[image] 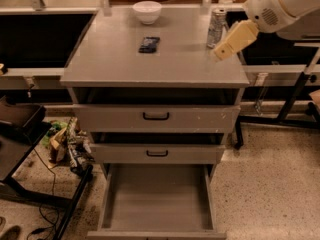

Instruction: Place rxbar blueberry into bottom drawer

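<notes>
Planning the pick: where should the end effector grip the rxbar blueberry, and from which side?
Probably from straight above, closing across the narrower width at mid-length: the rxbar blueberry lies flat on the cabinet top, too thin for a side grip. The bowl and can stand well apart from it. The end effector hangs over the top's right part, beside the can.

The rxbar blueberry [149, 44] is lying on the cabinet top [115, 66] before the bowl [147, 11]. The gripper [220, 53] is hanging beside the can [216, 28]. The bottom drawer [157, 206] is sticking out below.
</notes>
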You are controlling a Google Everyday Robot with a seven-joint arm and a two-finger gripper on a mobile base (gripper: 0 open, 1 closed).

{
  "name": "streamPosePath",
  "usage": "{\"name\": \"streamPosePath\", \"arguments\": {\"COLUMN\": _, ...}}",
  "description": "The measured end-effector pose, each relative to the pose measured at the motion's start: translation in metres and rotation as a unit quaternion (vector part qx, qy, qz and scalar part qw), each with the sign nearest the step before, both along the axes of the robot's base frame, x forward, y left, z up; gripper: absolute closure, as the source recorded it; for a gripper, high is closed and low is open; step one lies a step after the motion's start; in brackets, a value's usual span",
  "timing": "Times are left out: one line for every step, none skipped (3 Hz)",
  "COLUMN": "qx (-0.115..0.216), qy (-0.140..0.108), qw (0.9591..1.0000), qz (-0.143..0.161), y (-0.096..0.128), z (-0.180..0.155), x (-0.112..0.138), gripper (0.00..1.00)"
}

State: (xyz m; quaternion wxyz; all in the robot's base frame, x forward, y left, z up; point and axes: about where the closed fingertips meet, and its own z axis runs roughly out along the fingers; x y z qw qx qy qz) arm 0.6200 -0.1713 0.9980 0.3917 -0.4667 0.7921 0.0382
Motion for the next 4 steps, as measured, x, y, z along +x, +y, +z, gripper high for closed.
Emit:
{"name": "streamPosePath", "arguments": {"qx": 0.001, "qy": 0.001, "qw": 0.9988, "qz": -0.050, "y": 0.023, "z": 0.016, "x": 0.049, "gripper": 0.00}}
{"name": "streamPosePath", "arguments": {"qx": 0.017, "qy": 0.011, "qw": 0.9978, "qz": -0.063, "y": 0.046, "z": 0.019, "x": 0.057, "gripper": 0.00}}
{"name": "streamPosePath", "arguments": {"qx": 0.017, "qy": 0.011, "qw": 0.9978, "qz": -0.063, "y": 0.045, "z": 0.019, "x": 0.057, "gripper": 0.00}}
{"name": "streamPosePath", "arguments": {"qx": 0.038, "qy": 0.017, "qw": 0.9975, "qz": -0.057, "y": 0.053, "z": 0.011, "x": 0.086, "gripper": 0.00}}
